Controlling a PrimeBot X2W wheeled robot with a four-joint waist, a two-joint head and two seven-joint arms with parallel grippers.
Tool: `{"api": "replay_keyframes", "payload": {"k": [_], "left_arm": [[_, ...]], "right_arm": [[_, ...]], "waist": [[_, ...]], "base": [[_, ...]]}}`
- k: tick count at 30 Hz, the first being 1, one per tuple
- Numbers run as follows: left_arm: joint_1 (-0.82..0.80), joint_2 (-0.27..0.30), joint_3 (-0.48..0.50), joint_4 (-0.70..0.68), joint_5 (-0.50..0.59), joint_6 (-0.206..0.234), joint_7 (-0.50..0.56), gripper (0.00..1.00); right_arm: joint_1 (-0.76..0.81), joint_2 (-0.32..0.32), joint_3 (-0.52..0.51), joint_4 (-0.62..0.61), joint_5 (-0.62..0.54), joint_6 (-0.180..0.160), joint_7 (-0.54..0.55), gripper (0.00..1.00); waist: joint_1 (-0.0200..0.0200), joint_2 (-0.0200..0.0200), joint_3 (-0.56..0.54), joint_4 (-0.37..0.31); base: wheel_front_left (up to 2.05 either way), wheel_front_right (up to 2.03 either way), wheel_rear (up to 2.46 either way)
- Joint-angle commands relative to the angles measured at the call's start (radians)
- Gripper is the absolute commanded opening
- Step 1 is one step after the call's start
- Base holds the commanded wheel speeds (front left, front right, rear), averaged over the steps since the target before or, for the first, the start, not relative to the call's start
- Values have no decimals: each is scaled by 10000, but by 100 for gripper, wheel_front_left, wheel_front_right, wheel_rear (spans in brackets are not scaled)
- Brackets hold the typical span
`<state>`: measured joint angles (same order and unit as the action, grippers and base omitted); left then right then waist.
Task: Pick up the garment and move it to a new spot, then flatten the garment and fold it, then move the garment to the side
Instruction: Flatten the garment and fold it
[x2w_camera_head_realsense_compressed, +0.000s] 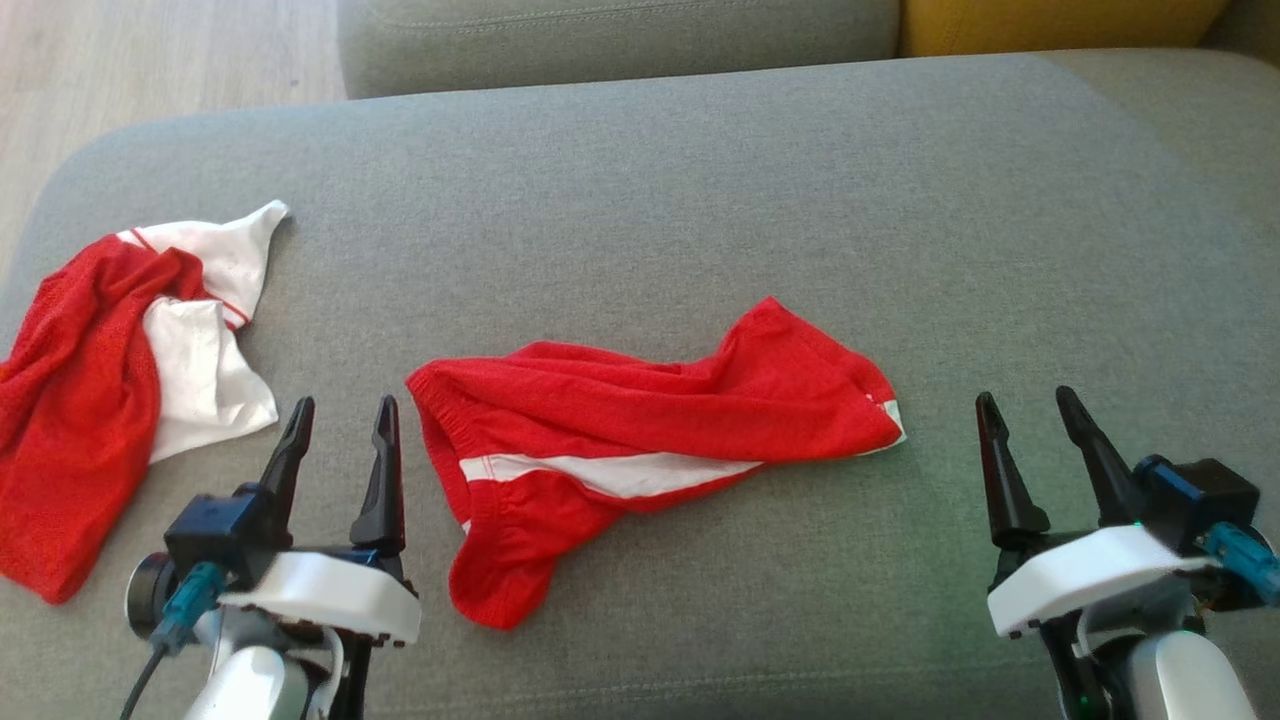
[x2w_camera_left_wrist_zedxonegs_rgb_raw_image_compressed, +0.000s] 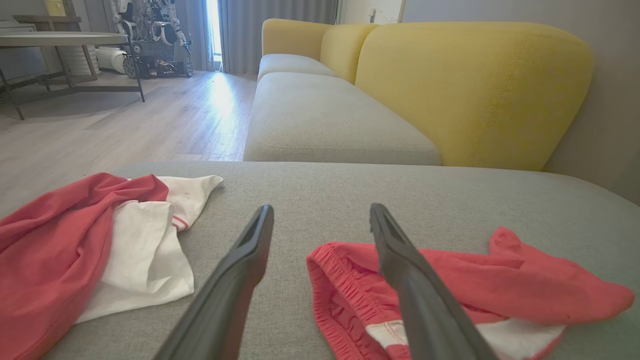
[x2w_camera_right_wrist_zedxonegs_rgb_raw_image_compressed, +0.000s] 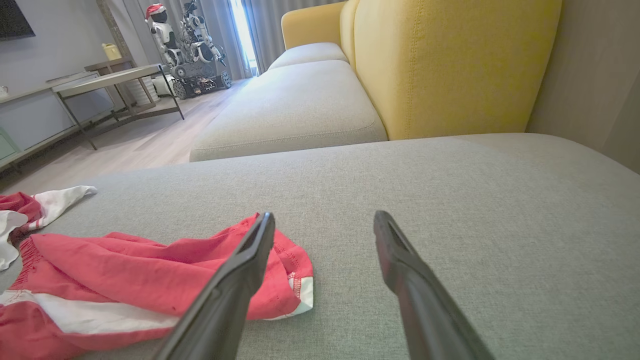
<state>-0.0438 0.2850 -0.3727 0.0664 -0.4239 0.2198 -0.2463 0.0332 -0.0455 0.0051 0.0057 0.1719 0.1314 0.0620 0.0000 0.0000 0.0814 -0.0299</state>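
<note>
A rumpled red garment (x2w_camera_head_realsense_compressed: 650, 420) with a white stripe, a pair of shorts, lies in the middle of the grey sofa cushion (x2w_camera_head_realsense_compressed: 700, 180). Its elastic waistband end (x2w_camera_left_wrist_zedxonegs_rgb_raw_image_compressed: 340, 280) faces my left gripper (x2w_camera_head_realsense_compressed: 345, 405), which stands open just to its left with nothing between the fingers. My right gripper (x2w_camera_head_realsense_compressed: 1030, 400) is open too, a short way right of the hem end (x2w_camera_right_wrist_zedxonegs_rgb_raw_image_compressed: 295, 280). In the left wrist view the right finger (x2w_camera_left_wrist_zedxonegs_rgb_raw_image_compressed: 400, 260) overlaps the waistband. The left finger (x2w_camera_right_wrist_zedxonegs_rgb_raw_image_compressed: 250, 260) in the right wrist view overlaps the hem.
A second red and white garment (x2w_camera_head_realsense_compressed: 110, 360) lies crumpled at the cushion's left edge. A yellow backrest (x2w_camera_left_wrist_zedxonegs_rgb_raw_image_compressed: 470, 85) rises behind the sofa seats. Wooden floor (x2w_camera_left_wrist_zedxonegs_rgb_raw_image_compressed: 125, 120), a table (x2w_camera_left_wrist_zedxonegs_rgb_raw_image_compressed: 60, 40) and another robot (x2w_camera_right_wrist_zedxonegs_rgb_raw_image_compressed: 185, 45) stand beyond.
</note>
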Motion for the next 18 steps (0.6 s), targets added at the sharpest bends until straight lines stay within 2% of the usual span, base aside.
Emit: {"api": "replay_keyframes", "payload": {"k": [1, 10, 18], "left_arm": [[-366, 215, 397, -275, 16, 18, 11, 100], [-575, 200, 288, -326, 46, 2, 34, 100], [-1046, 37, 180, -283, 82, -122, -23, 100]], "right_arm": [[-250, -47, 259, -422, -139, -7, 45, 100], [-379, -86, 391, -281, -446, -7, 259, 100], [-940, -823, 1109, 990, -742, -7, 1050, 100]], "waist": [[0, 0, 21, 35], [0, 0, 274, 366], [0, 0, 960, 828]], "base": [[0, 0, 0], [0, 0, 0], [0, 0, 0]]}}
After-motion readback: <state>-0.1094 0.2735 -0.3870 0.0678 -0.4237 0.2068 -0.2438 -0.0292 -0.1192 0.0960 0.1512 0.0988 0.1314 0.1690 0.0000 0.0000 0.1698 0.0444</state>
